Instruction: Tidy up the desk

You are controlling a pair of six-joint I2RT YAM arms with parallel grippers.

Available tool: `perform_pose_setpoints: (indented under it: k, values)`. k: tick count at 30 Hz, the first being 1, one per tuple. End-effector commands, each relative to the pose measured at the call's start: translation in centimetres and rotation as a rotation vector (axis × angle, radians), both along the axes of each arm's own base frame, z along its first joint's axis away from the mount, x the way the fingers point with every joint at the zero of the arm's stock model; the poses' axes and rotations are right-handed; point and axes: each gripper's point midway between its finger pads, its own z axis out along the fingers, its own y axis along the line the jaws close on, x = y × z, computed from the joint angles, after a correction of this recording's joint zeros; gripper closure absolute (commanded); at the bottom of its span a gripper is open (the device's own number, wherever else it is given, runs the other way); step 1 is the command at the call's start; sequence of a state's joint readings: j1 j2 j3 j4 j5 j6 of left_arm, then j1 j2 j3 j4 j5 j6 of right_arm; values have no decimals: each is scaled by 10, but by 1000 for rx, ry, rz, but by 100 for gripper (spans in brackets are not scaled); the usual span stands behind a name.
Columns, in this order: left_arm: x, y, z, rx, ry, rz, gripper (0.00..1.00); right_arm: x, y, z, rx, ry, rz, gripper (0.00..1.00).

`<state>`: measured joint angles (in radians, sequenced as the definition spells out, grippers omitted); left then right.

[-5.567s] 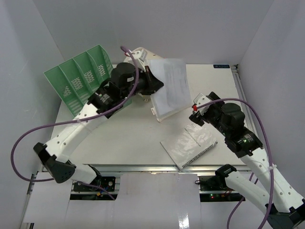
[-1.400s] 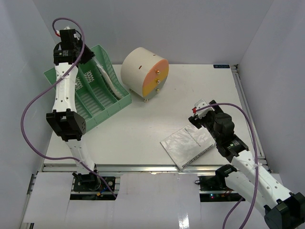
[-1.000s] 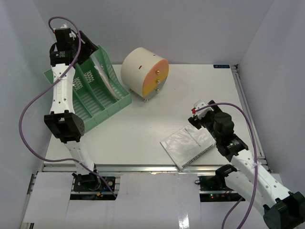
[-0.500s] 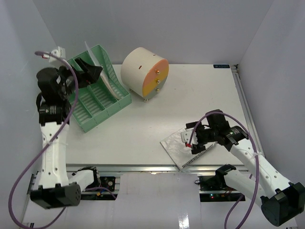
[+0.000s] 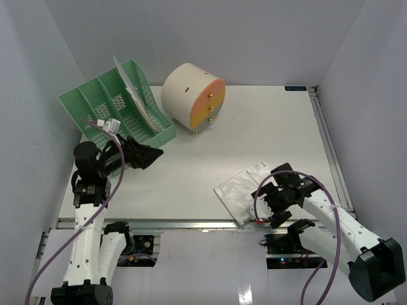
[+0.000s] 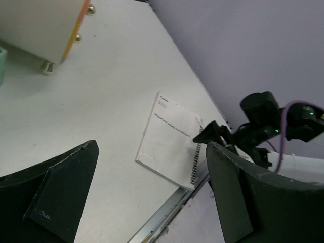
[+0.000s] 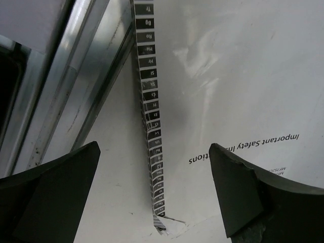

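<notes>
White walls box in the desk (image 5: 254, 127), a big flat white top with a metal rail (image 5: 191, 223) along the near edge. Far left on it stands a green file rack (image 5: 108, 108), tilted back, with white papers (image 5: 135, 101) standing in its rightmost slot. Right of the rack, at the far middle, sits a cream drum-shaped drawer unit (image 5: 191, 95) with an orange-yellow face. One loose item is left out: a white booklet (image 5: 238, 190) lying flat at the near right, skewed to the desk edges, its tabbed edge close to the rail. Judging progress: partly done, since papers are already filed in the rack. The booklet looks like the remaining job, not yet picked up, probably bound for the rack or another tidy spot. The left gripper (image 5: 152, 155) hovers over the near left of the desk, just in front of the rack and pointing right. Its jaws are spread wide with nothing between them, touching nothing. The right gripper (image 5: 270, 206) is low over the near right corner of the booklet, jaws also spread wide and holding nothing. In the wrist view its fingers sit either side of the booklet's tabbed edge, one over the rail side, the other over the cover. Cannot tell whether the fingertips touch the paper or the desk.
</notes>
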<state>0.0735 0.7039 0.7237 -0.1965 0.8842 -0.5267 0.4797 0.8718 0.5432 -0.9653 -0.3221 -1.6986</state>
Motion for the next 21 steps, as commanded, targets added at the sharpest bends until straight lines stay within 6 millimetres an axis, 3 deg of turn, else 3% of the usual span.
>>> perform_pose_setpoints:
  k: [1,6,10,15,18,19,20,21]
  values:
    - [-21,-16,-12,-54,10,-112,2,29,-12,-17,-70,-140,-41,9]
    - [-24,-23,-31,-87,45,-127,2,43,-13,-29,-75,-211,-75,8]
    - [-30,-41,-37,-96,59,-183,2,49,-11,-32,-58,-239,-79,2]
    - [-32,-63,-52,-94,102,-220,2,52,-3,-31,-18,-253,-80,8]
    - [-33,-75,-59,-102,120,-234,2,43,-2,-42,-8,-213,-59,23]
    - [-33,-79,-62,-104,126,-238,2,40,-1,-45,-4,-198,-52,34]
    - [-31,-81,-63,-106,131,-231,2,36,0,-47,-3,-179,-49,52]
    - [-34,-86,-67,-105,139,-244,2,33,3,-47,18,-162,-49,61]
